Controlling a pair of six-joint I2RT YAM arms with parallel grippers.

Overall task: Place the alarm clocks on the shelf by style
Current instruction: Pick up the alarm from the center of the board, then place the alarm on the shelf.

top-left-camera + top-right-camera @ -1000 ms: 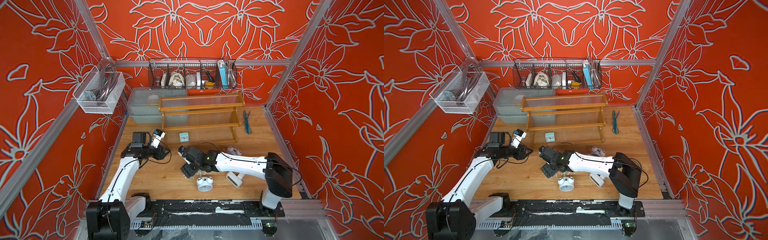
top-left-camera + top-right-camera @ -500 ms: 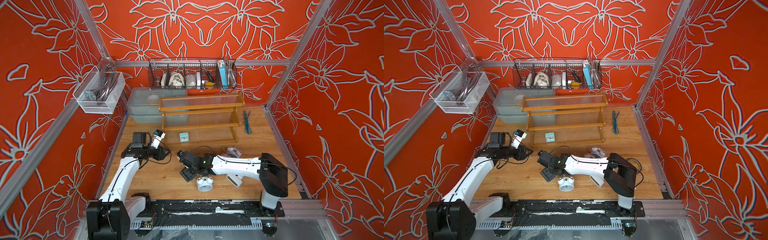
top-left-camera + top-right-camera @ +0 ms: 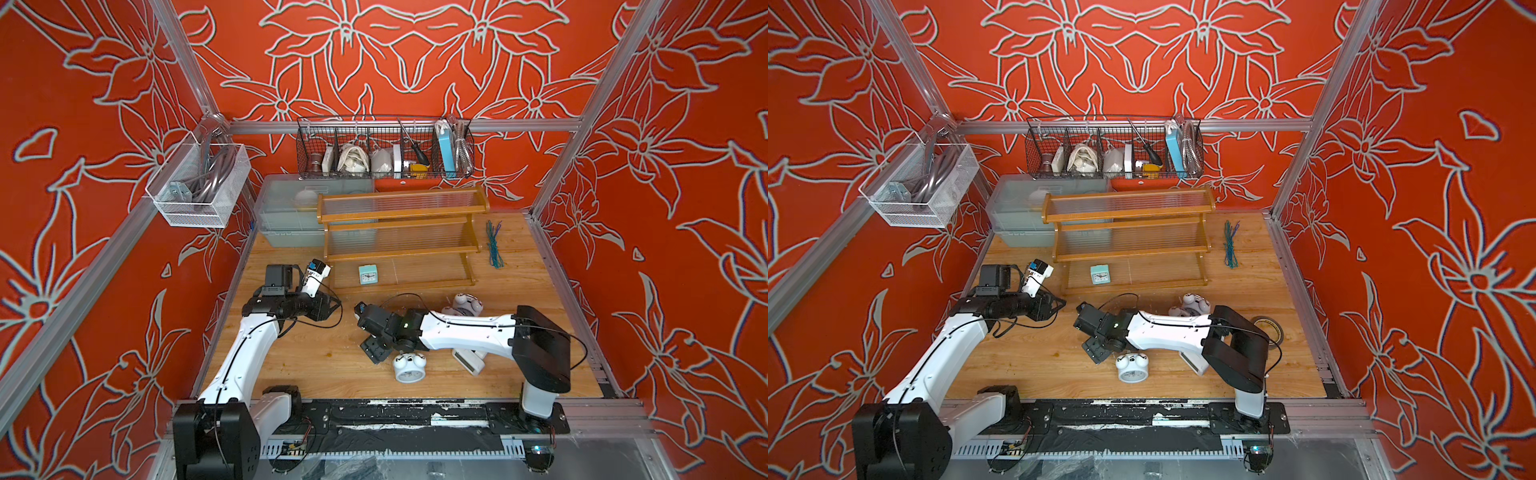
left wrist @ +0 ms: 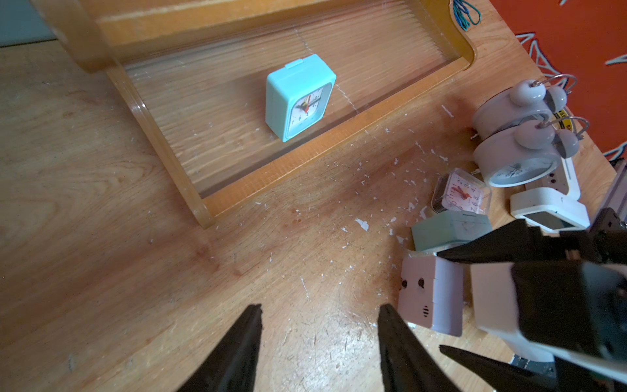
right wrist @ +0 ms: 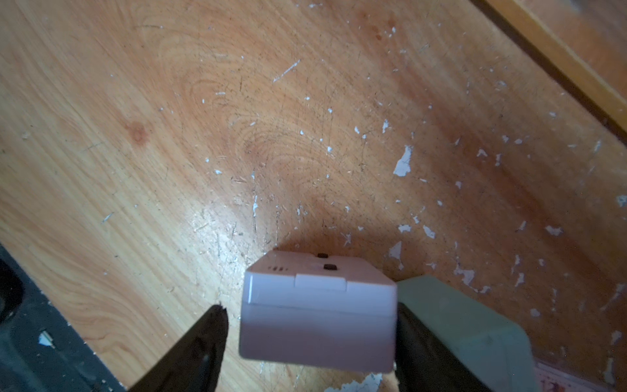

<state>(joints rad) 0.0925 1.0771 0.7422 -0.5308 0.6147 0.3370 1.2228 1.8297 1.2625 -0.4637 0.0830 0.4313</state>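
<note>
One small pale pink square clock (image 5: pixel 319 315) sat on the table (image 5: pixel 169 135), near the shelf (image 4: pixel 305 149), straddled by the right gripper (image 5: pixel 308 307): jaws spread, one touching its side, the other just clear. It looked light, rigid and slick, so I'd pinch its flat opposite sides squarely. The left gripper (image 4: pixel 319 307) hung spread and empty nearby.
</note>
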